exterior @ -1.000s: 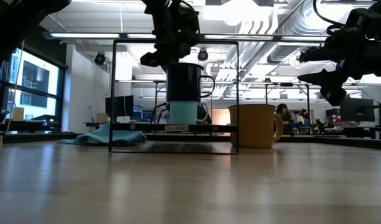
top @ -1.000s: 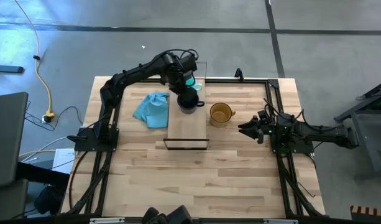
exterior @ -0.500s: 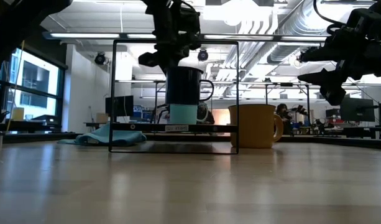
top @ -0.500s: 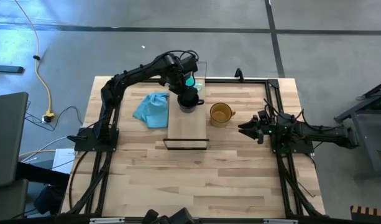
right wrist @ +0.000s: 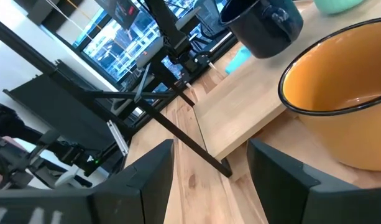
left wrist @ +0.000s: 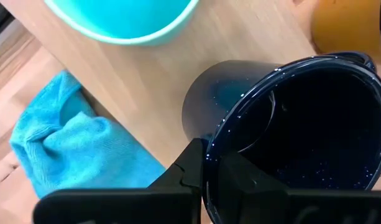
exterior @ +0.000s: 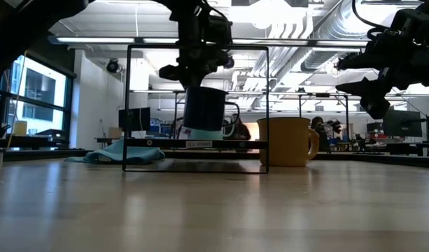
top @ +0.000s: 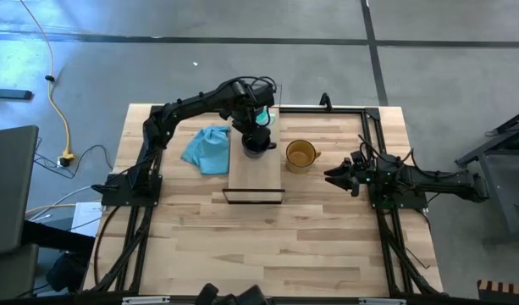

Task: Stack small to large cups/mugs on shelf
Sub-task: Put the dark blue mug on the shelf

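Note:
My left gripper [top: 257,125] is over the far end of the shelf [top: 255,176], a light-wood plank with a black wire frame [exterior: 198,47], and is shut on the black mug [exterior: 204,108]. The small teal mug [left wrist: 122,18] stands on the plank just beyond the black mug, which hides most of it in the low view [exterior: 200,131]. The amber-orange mug [top: 300,155] stands on the table right of the shelf. My right gripper [top: 342,178] waits open at the table's right side, facing the orange mug [right wrist: 339,106]. My left gripper pinches the black mug's rim [left wrist: 209,163], one finger [left wrist: 189,167] outside the wall and the other [left wrist: 235,175] inside the mug. The fingers come from above, pointing down. The mug hangs below them, mouth up and slightly tilted, clear of the plank.
A light blue cloth [top: 207,148] lies crumpled on the table left of the shelf. The near half of the plank [top: 255,182] is bare. Black frame rails [top: 378,161] run along the table's sides.
My left gripper has sunk with the black mug toward the shelf plank, staying shut. The mug, which hung above the teal mug's top in the low view, now covers most of the teal mug. My right arm has kept still.

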`<state>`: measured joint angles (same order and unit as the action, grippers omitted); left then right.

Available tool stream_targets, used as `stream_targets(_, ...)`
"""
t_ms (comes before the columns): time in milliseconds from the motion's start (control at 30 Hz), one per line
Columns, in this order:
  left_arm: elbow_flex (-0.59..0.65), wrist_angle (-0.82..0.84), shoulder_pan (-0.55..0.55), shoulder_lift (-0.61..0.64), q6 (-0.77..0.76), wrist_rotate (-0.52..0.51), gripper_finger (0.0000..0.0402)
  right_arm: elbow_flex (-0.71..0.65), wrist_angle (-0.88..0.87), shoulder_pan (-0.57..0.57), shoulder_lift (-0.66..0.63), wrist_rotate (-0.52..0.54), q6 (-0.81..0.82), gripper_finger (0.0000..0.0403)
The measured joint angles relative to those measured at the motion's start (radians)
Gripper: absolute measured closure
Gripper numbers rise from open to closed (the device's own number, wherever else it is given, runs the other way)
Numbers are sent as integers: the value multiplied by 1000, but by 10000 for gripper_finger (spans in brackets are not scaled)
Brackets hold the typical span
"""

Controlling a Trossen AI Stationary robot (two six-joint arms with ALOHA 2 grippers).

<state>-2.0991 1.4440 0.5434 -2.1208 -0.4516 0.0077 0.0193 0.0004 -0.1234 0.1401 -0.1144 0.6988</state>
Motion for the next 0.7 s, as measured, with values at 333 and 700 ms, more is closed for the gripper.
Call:
stream_targets(333, 0, 18, 7, -6, 40, -30, 396, 0, 1, 0, 2, -3, 17, 208)
stream_targets(700, -1, 2, 7, -6, 58, -16, 396, 0, 2, 0, 2, -4, 19, 208)
